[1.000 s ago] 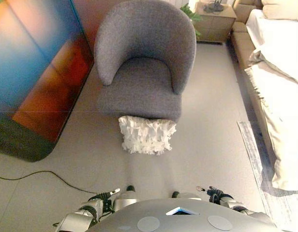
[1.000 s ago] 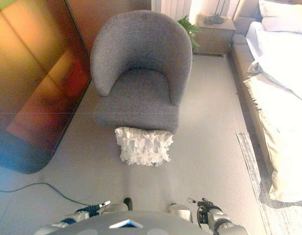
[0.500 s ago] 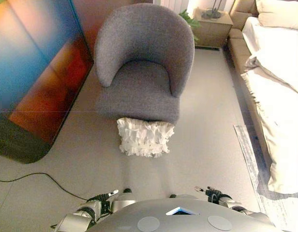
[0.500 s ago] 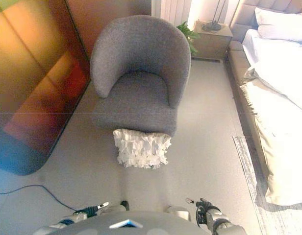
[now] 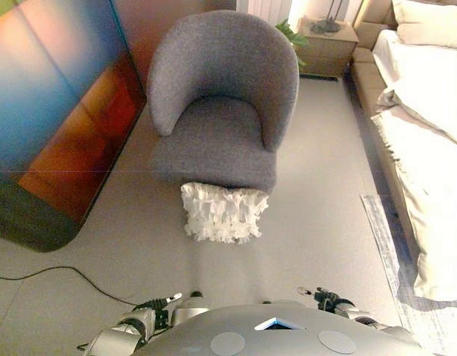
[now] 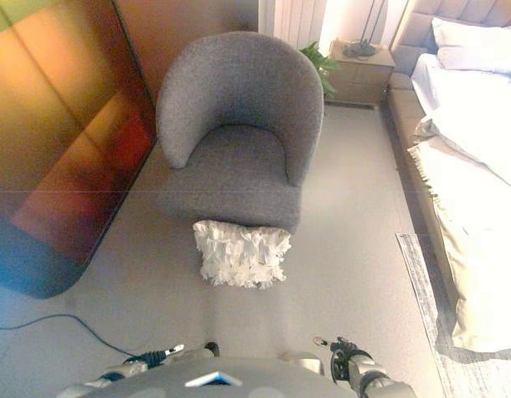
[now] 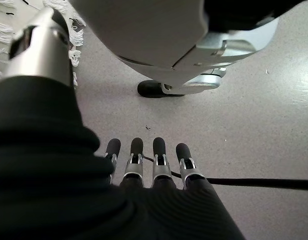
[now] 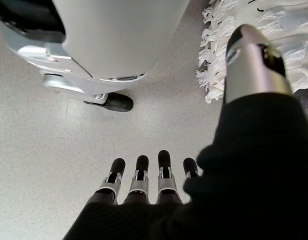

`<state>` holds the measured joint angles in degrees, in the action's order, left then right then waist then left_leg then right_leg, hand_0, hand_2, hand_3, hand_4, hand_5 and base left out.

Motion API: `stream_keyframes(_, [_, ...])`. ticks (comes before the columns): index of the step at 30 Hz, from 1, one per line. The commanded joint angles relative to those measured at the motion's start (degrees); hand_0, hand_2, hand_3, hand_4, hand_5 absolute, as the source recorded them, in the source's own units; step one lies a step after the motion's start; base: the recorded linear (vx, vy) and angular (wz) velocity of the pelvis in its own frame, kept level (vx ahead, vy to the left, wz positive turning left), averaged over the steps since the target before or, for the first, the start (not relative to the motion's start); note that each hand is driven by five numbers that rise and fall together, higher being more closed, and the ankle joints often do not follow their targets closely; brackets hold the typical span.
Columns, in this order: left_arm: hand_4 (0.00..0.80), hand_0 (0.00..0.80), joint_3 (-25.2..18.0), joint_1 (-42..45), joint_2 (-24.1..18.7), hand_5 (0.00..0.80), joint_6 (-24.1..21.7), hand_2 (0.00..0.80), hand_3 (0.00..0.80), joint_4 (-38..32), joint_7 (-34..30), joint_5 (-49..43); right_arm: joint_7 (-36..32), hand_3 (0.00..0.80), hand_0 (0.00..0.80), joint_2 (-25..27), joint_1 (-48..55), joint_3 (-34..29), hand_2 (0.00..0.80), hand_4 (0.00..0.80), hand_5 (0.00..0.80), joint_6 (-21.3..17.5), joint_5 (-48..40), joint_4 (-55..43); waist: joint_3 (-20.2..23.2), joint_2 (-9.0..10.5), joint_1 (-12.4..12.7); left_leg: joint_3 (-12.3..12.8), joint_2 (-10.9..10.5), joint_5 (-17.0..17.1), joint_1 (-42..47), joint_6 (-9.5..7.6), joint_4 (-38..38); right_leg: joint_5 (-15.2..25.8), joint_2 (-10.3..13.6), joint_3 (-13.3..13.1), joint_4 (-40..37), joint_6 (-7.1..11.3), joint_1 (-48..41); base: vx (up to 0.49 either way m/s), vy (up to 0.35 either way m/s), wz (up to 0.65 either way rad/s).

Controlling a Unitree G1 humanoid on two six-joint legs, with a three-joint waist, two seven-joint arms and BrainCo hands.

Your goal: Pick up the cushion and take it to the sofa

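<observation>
A white ruffled cushion [image 5: 222, 213] lies on the floor against the front of a grey armchair [image 5: 217, 111]. It also shows in the right eye view [image 6: 240, 254] and at the edge of the right wrist view [image 8: 274, 30]. My left hand [image 5: 156, 307] hangs low at my left side, well short of the cushion; in the left wrist view its fingers [image 7: 144, 162] are straight and hold nothing. My right hand [image 5: 325, 299] hangs low at my right side; in the right wrist view its fingers [image 8: 149, 177] are straight and hold nothing.
A large dark glossy panel [image 5: 50, 111] stands on the left. A bed with pale bedding [image 5: 429, 126] runs along the right, with a rug edge [image 5: 384, 237] beside it. A wooden nightstand [image 5: 329, 37] and a plant [image 5: 291, 33] stand behind the chair.
The view has shifted slightly as the camera moved; the chair and cushion sit a little lower and more of the far wall shows. Both hands stay low at my sides.
</observation>
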<state>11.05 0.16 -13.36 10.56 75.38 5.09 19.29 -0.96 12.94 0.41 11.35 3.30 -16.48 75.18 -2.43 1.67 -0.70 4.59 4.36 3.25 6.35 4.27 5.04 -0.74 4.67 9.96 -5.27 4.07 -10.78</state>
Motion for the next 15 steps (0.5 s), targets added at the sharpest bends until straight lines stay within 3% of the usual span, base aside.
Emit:
stream_keyframes(1, [0.0,0.0,-0.1,-3.6,1.9,0.0,-0.5,0.0,0.0,3.4,1.1,-0.3,-0.2,0.0,0.0,-0.4,-4.5,0.3,0.0,0.0,0.0,0.2,-1.5,3.2,-2.8,0.51,0.6,2.1,-3.2,-7.4,0.9,-4.24,-5.3,0.1,-2.9,-3.2,0.4,-2.28,2.8,0.004,-0.169,0.06])
stream_keyframes(3, [0.0,0.0,-0.6,-3.6,2.0,0.0,-1.2,0.0,0.0,3.1,1.4,-0.1,-0.6,0.0,0.0,-0.1,-5.2,0.3,0.0,0.0,0.0,0.6,-0.8,3.2,-3.6,1.81,0.8,3.2,-2.2,-9.9,-2.7,-4.51,-14.4,-0.3,-2.2,-2.6,2.8,-3.3,4.2,-0.032,-0.192,0.13])
stream_keyframes(4, [0.0,0.0,-1.0,-3.4,2.1,0.0,-1.8,0.0,0.0,3.1,1.3,0.2,-0.7,0.0,0.0,0.1,-5.5,0.5,0.0,0.0,0.0,0.9,-0.4,3.2,-4.6,2.44,1.1,3.1,-1.3,-9.8,-6.6,-4.9,-23.5,-0.5,-2.2,-3.1,4.4,-4.42,5.0,-0.048,-0.18,0.21])
stream_keyframes(5, [0.0,0.0,-1.2,-3.4,2.1,0.0,-2.0,0.0,0.0,3.1,1.2,0.4,-0.6,0.0,0.0,0.2,-5.7,0.6,0.0,0.0,0.0,1.0,-0.2,3.1,-4.8,2.66,1.1,3.0,-1.0,-9.3,-8.3,-5.04,-26.2,-0.5,-2.2,-3.2,4.9,-4.79,5.5,-0.039,-0.183,0.11])
stream_keyframes(6, [0.0,0.0,-1.7,-3.2,2.2,0.0,-1.9,0.0,0.0,3.1,0.5,0.8,-0.7,0.0,0.0,0.7,-6.0,0.8,0.0,0.0,0.0,1.5,0.2,3.0,-6.0,2.59,1.3,3.2,-0.4,-8.8,-12.5,-5.7,-33.9,-0.9,-2.8,-4.1,6.5,-5.84,5.7,0.002,-0.118,-0.05])
stream_keyframes(8, [0.0,0.0,-2.0,-3.1,2.3,0.0,-1.4,0.0,0.0,3.0,0.2,1.5,-0.8,0.0,0.0,1.2,-6.2,0.9,0.0,0.0,0.0,1.5,-0.3,2.9,-7.2,1.99,1.9,2.6,-1.0,-7.1,-15.6,-5.53,-35.4,-1.7,-3.6,-4.8,7.4,-6.13,5.0,0.053,-0.059,-0.17])
stream_keyframes(9, [0.0,0.0,-2.4,-3.0,2.2,0.0,-1.7,0.0,0.0,3.0,0.1,2.1,-0.9,0.0,0.0,1.4,-6.3,0.8,0.0,0.0,0.0,1.4,-0.2,2.7,-7.9,1.16,2.5,2.5,-2.3,-4.7,-17.5,-4.58,-31.5,-2.8,-4.5,-5.5,7.6,-5.99,3.7,0.117,0.002,-0.14])
stream_keyframes(11, [0.0,0.0,-2.6,-2.7,2.1,0.0,-2.1,0.0,0.0,3.0,0.1,2.4,-1.1,0.0,0.0,1.5,-6.4,0.5,0.0,0.0,0.0,1.3,0.4,2.7,-8.2,0.43,3.0,3.0,-2.7,-2.1,-18.4,-3.71,-26.7,-3.9,-5.5,-5.8,7.5,-5.99,2.5,0.226,0.036,-0.07])
stream_keyframes(12, [0.0,0.0,-2.4,-2.4,2.1,0.0,-2.3,0.0,0.0,2.9,0.0,2.5,-0.9,0.0,0.0,1.6,-6.1,0.2,0.0,0.0,0.0,1.3,1.1,2.9,-8.1,-0.57,3.4,4.2,-3.1,-0.1,-19.2,-2.36,-20.2,-5.2,-6.6,-5.8,6.8,-5.68,0.2,0.344,0.065,0.03])
stream_keyframes(15, [0.0,0.0,-2.0,-1.6,2.0,0.0,-2.2,0.0,0.0,2.9,-0.8,2.3,-0.8,0.0,0.0,2.0,-5.9,-0.2,0.0,0.0,0.0,1.1,1.3,3.3,-7.7,-1.88,4.6,5.1,-3.4,6.5,-19.5,-1.06,-8.5,-6.4,-8.3,-6.0,5.6,-5.83,-3.2,0.345,0.054,0.06])
